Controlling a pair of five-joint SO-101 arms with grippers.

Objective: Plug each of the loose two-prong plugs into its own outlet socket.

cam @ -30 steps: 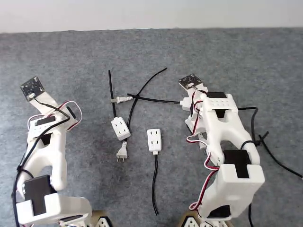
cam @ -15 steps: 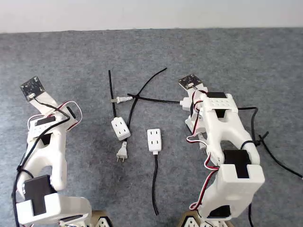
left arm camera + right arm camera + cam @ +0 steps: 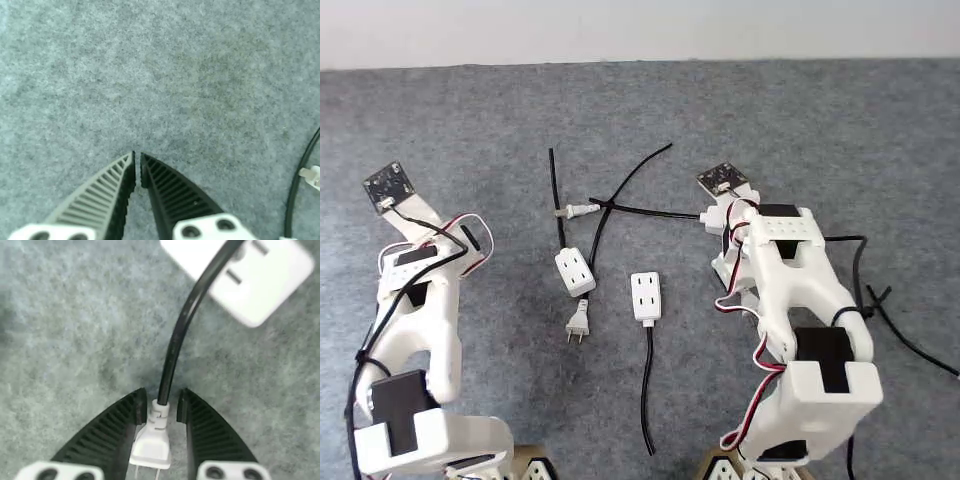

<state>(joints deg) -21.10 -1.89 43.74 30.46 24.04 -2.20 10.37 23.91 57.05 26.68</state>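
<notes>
In the right wrist view, my right gripper (image 3: 160, 397) is part open around a white two-prong plug (image 3: 151, 445), with one finger on each side. The plug's black cable (image 3: 180, 335) runs across a white outlet block (image 3: 250, 280) just beyond the fingertips. My left gripper (image 3: 137, 156) is shut on nothing, over bare carpet. From above, a white outlet (image 3: 574, 271) lies mid-table with a loose plug (image 3: 578, 322) just in front of it. A second outlet (image 3: 646, 296) lies to its right, and another loose plug (image 3: 575, 211) lies farther back.
Black cables cross behind the outlets (image 3: 605, 203), and one trails forward from the second outlet (image 3: 647, 400). Another cable loops beside the right arm (image 3: 866, 270). The left arm (image 3: 420, 290) stands on open grey carpet at the left.
The right arm has shifted slightly to the right and toward the front edge. The cable loop beside it shifted as well. The left arm, outlets and loose plugs have stayed put.
</notes>
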